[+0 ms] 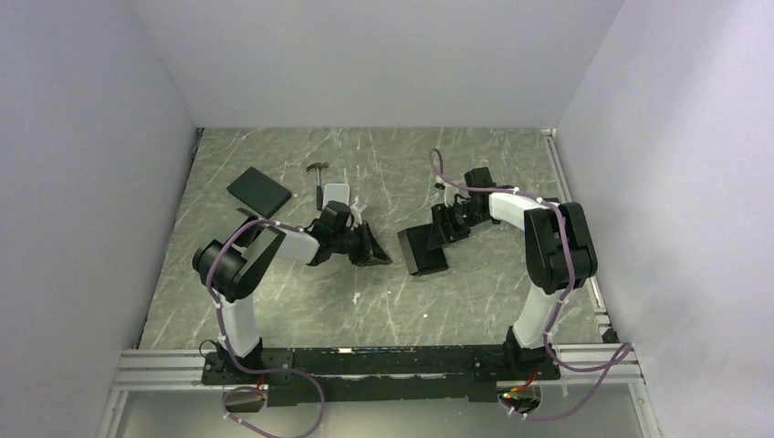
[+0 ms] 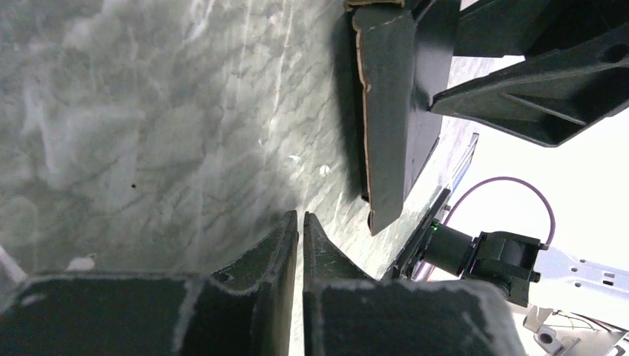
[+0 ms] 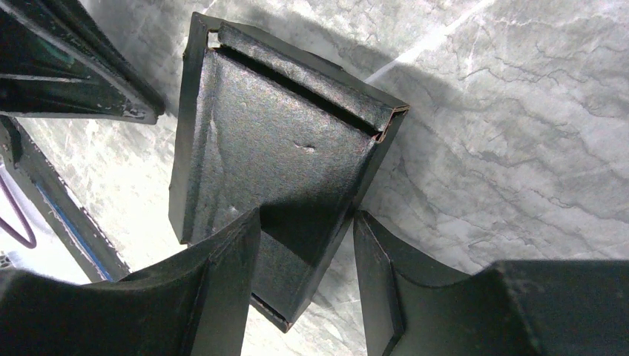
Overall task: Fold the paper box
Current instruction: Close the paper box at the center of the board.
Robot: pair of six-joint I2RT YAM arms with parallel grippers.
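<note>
The matte black cardboard paper box [image 1: 422, 251] lies on the grey marbled desk [image 1: 274, 301], right of centre, between the two arms and closer to the right one. In the right wrist view it looks already closed into a shallow rectangle, with a slit along one edge where a flap seems not fully tucked. The right gripper [image 1: 444, 224] straddles one short end. One finger sits over the lid and the other stands just beside the box's edge with a sliver of desk showing between, so it is released, not clamped. The left gripper [image 1: 372, 248] is clenched on nothing, fingers almost touching, aimed at the box from the left and apart from it.

The step in hand seems to be seating that last flap. To do it well, the right gripper should bear down close to the slit while the closed left fingertips brace the box's left side, so the light cardboard does not skid. Open desk lies near and far of the box. The flat black rectangular slab [image 1: 258, 192] and the small silver-grey case [image 1: 336, 193] sit well apart at far left. The desk's right edge is the closer limit.
</note>
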